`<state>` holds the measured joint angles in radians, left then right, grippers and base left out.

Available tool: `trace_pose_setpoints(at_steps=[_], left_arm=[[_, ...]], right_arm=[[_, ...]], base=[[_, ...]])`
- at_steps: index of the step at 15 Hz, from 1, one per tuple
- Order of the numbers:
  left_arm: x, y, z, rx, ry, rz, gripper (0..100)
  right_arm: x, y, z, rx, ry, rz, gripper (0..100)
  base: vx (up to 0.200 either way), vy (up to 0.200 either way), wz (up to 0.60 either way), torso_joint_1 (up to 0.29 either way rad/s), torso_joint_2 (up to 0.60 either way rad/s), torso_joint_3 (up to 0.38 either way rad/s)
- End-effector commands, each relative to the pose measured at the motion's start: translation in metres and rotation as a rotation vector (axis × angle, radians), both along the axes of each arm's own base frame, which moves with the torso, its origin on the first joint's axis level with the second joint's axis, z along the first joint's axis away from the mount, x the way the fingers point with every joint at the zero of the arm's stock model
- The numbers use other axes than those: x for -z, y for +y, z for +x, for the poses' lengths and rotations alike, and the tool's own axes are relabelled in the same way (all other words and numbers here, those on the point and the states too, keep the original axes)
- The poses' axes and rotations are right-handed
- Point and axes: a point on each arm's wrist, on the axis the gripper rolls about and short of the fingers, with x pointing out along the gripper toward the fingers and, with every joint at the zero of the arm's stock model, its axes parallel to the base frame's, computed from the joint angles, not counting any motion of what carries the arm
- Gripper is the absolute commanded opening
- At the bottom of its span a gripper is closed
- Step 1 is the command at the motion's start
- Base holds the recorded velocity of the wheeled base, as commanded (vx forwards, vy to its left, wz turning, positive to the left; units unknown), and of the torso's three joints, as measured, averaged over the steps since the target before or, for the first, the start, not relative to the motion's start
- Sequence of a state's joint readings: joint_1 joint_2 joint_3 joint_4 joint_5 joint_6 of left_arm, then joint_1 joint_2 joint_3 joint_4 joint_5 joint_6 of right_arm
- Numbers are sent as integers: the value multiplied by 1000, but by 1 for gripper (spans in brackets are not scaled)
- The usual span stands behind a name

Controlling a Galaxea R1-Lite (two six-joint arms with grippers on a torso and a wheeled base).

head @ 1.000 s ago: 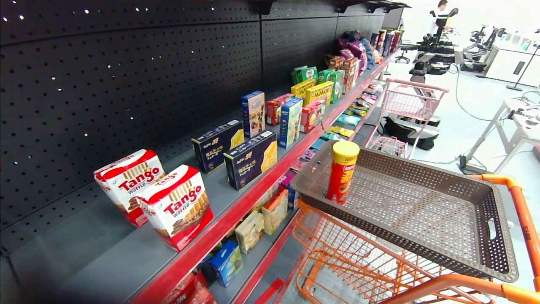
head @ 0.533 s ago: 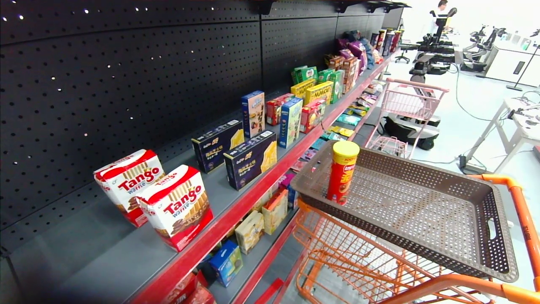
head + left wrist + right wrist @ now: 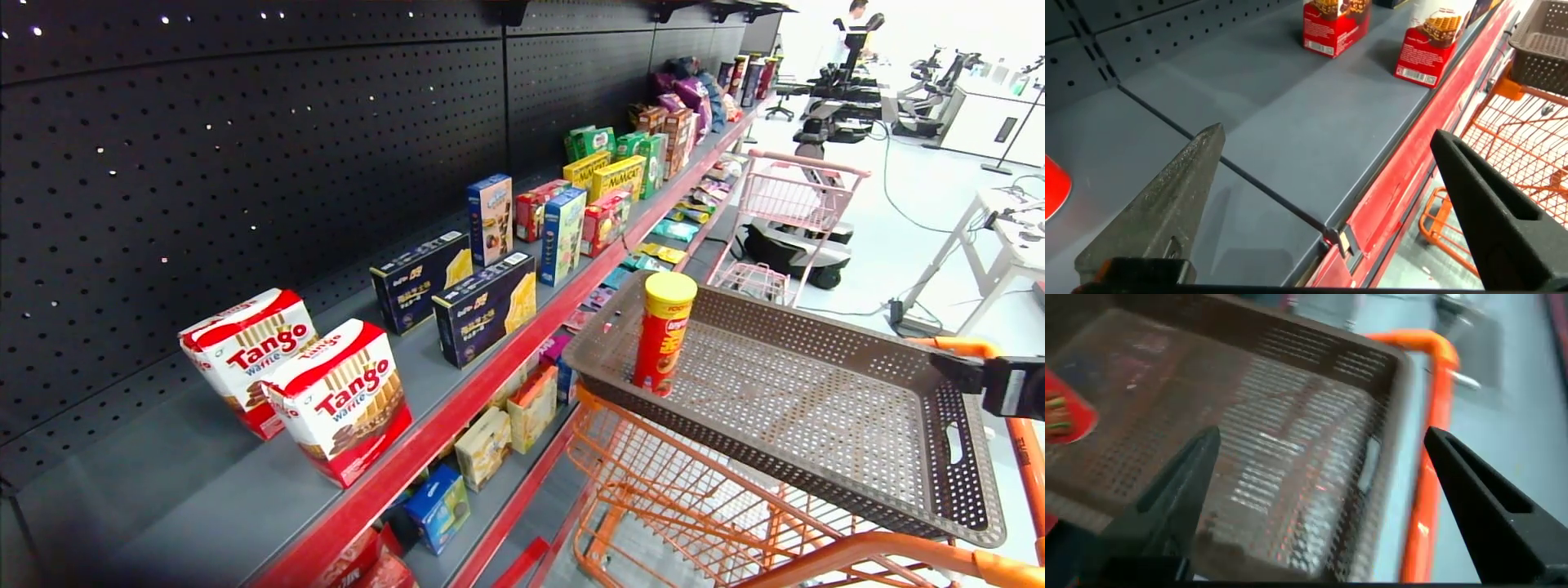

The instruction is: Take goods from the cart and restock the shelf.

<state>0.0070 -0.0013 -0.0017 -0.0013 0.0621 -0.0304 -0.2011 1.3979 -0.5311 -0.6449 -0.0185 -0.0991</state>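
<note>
Red can [image 3: 665, 331] stands in the brown tray [image 3: 816, 408] on the cart [image 3: 645, 482], right claw [image 3: 1323, 437] spread apart over it, left claw [image 3: 1327, 139] spread apart over the shelf [image 3: 1315, 106].

I've got loads of room in the brown tray [image 3: 816, 400], only the red can [image 3: 665, 331] stands in its shelf-side near corner, and the shelf [image 3: 188, 498] deck is bare but for a red item on my side of the wafer boxes [image 3: 343, 400], pegboard [image 3: 245, 163] at the back
</note>
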Motion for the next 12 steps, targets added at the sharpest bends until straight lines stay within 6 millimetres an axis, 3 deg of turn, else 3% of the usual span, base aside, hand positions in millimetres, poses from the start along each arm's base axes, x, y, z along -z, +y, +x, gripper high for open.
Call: trace_pose_setpoints(at_steps=[1,3,5,9,12], left_arm=[[0,0,0,-1,1,0,100],[0,0,0,-1,1,0,100],[0,0,0,0,1,0,100],[0,0,0,-1,1,0,100],[0,0,0,-1,1,0,100]], right_arm=[[20,-5,41,-105,70,5,100],[19,-2,58,-366,30,60,100],[20,-1,65,-495,20,62,100],[31,4,78,-678,27,60,100],[46,13,111,-789,-29,44,100]], base=[[0,0,0,0,0,0],[0,0,0,0,0,0],[0,0,0,0,0,0],[0,0,0,0,0,0],[0,0,0,0,0,0]])
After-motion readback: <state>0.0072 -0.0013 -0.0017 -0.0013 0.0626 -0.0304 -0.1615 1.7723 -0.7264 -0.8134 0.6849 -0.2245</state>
